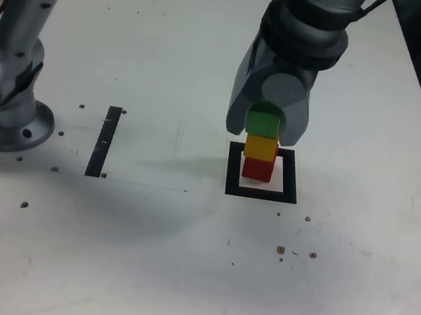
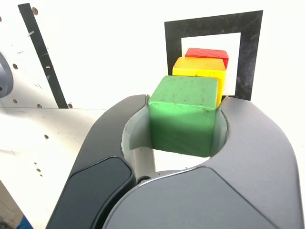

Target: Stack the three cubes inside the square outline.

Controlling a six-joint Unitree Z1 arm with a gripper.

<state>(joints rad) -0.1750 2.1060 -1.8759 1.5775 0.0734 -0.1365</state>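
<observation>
My gripper (image 2: 183, 143) over stack; jaws narrow, clasping small matte green cube (image 2: 183, 114) on both flanks, though whether grip is slackening I cannot tell. Green cube between my jaws, sitting on small matte yellow cube (image 2: 200, 71) directly beneath; small matte red cube (image 2: 207, 52) lowest, inside thick black square outline (image 1: 260, 192) on white counter (image 1: 176, 265). Next, I judge: spread jaws, lift straight up. Count: three cubes, one outline, one thin black strip (image 1: 104, 140) well off to side.

Three cubes, one red (image 1: 257, 169), one yellow (image 1: 261, 146), one green (image 1: 262, 122); one square outline (image 1: 260, 192); one black strip (image 1: 104, 141).
</observation>
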